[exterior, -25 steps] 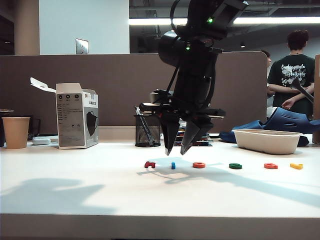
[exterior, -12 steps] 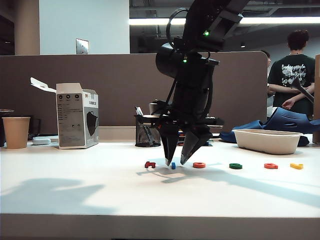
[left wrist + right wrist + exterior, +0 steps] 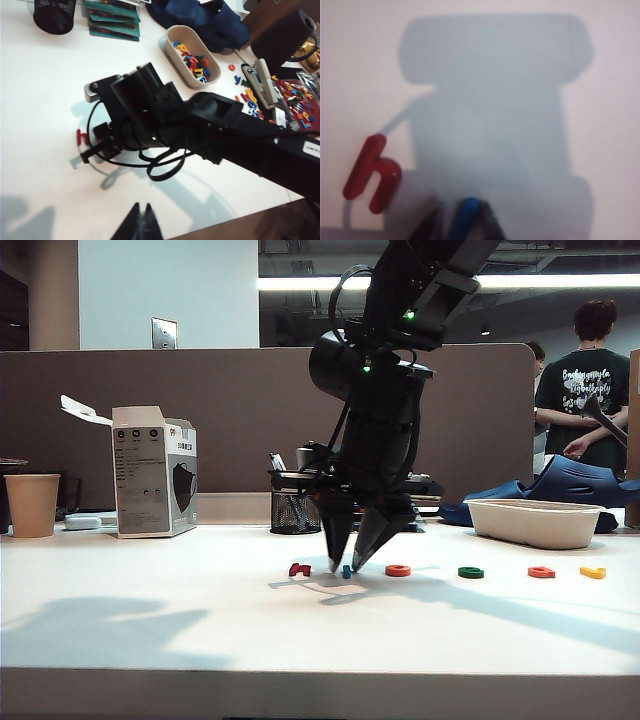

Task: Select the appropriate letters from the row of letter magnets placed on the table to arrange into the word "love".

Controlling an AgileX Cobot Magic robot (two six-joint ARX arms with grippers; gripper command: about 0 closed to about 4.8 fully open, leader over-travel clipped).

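Fingers of the right gripper (image 3: 344, 566) flank the small blue bar letter (image 3: 346, 571), not visibly clamped; left gripper (image 3: 141, 220) looks pinched together.

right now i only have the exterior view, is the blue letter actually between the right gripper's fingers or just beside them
observer: between them. The right wrist view shows the blue bar sitting between the two dark fingertips of the right gripper, jaws open. I can't tell if they touch it.
operator: what letter is the dark red one next to it
observer: it's an h, lying flat, apart from the fingers.
operator: where's the left gripper, i don't see it
observer: the left wrist view shows the left gripper over bare table, tips together, holding nothing, its camera looking at the right arm.
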